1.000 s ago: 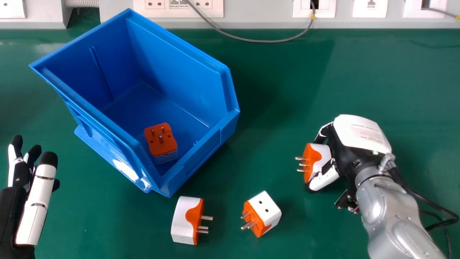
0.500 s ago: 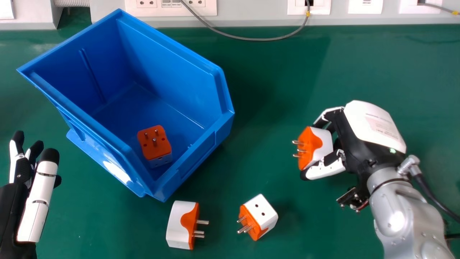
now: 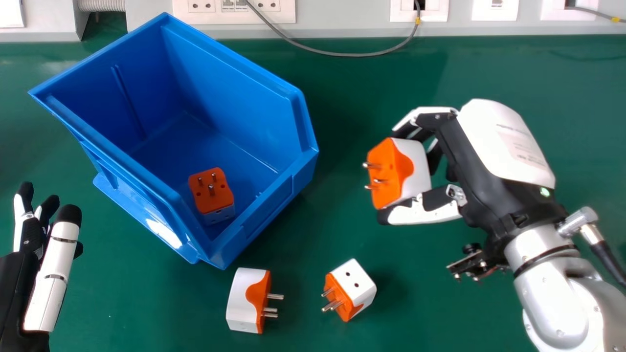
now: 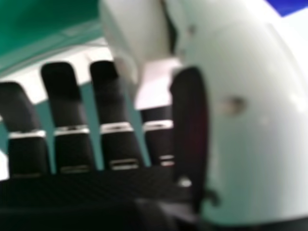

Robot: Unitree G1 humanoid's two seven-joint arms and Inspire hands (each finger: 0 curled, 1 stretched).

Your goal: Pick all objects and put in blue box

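Forearm slants in from lower right. Our right hand points leftward above the tabletop, right of the blue box, fingers and thumb pinching a plug adapter, prongs toward the box. We note our left hand at the left edge, fingers extended. Another adapter sits inside the box; two more adapters lie nearer us.

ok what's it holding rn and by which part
The right hand pinches an orange and white plug adapter by its white body, prongs pointing away from the palm.
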